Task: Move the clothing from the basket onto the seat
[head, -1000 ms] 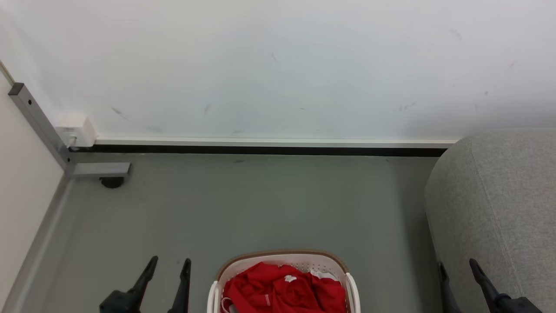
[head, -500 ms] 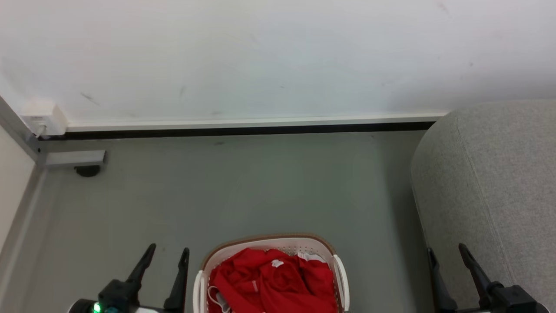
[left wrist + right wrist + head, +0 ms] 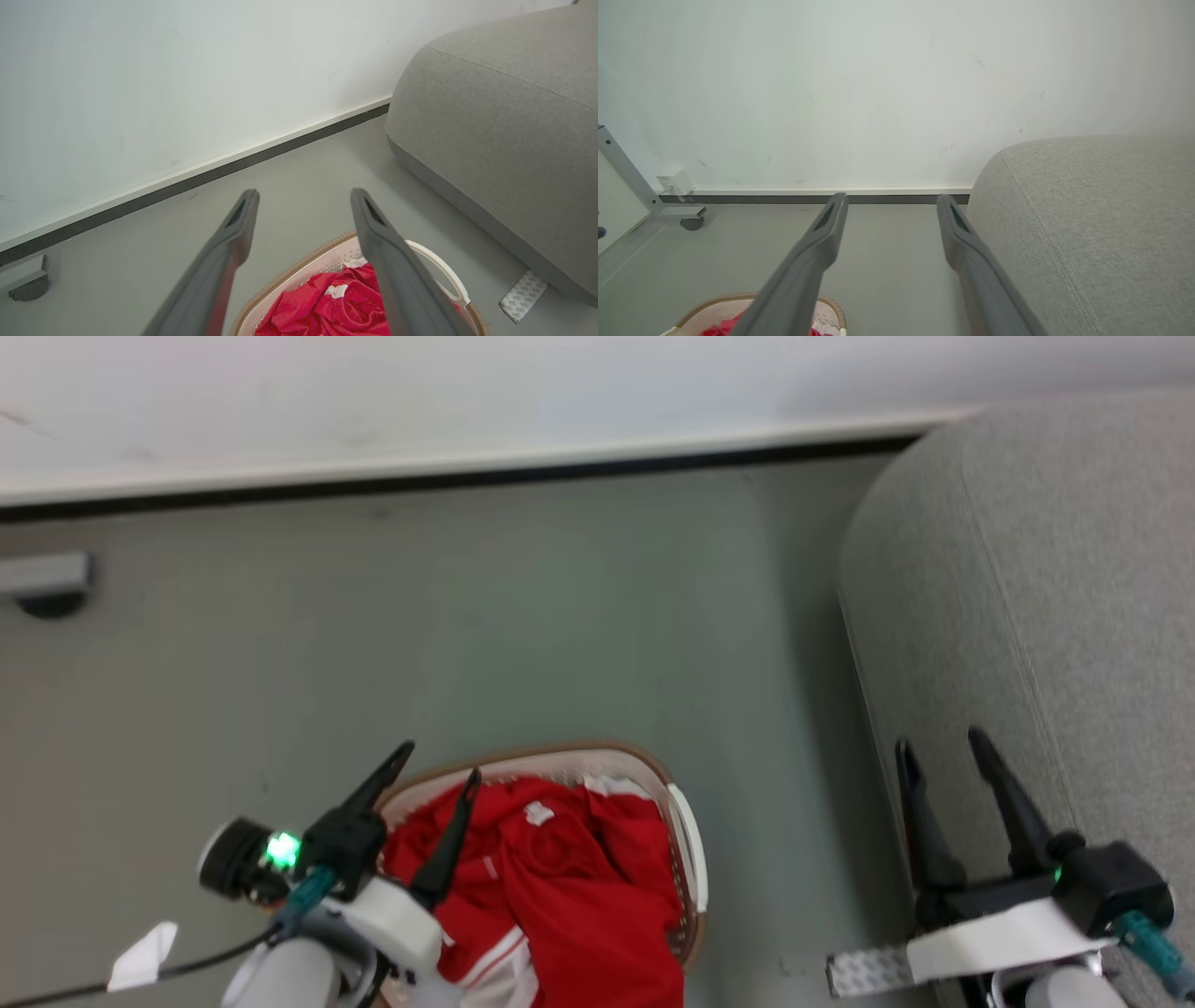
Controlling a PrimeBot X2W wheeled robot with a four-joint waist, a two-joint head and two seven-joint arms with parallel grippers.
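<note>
The left gripper point(image 3: 442, 759) is sitting at the lower left of the head view with its two dark fingers point(image 3: 450, 835) spread apart and empty, pointing up and to the right. A green indicator point(image 3: 281, 849) is glowing on its wrist housing point(image 3: 233, 868), and the pale forearm point(image 3: 280, 980) is entering from the bottom edge. The right gripper point(image 3: 939, 738) is sitting at the lower right, its fingers likewise parted with nothing between them, pointing up and tilting slightly left above a white wrist section point(image 3: 999, 938).

Right gripper point(image 3: 892, 198) spread, grey seat point(image 3: 1087, 224) alongside, basket point(image 3: 714, 312) below
</note>
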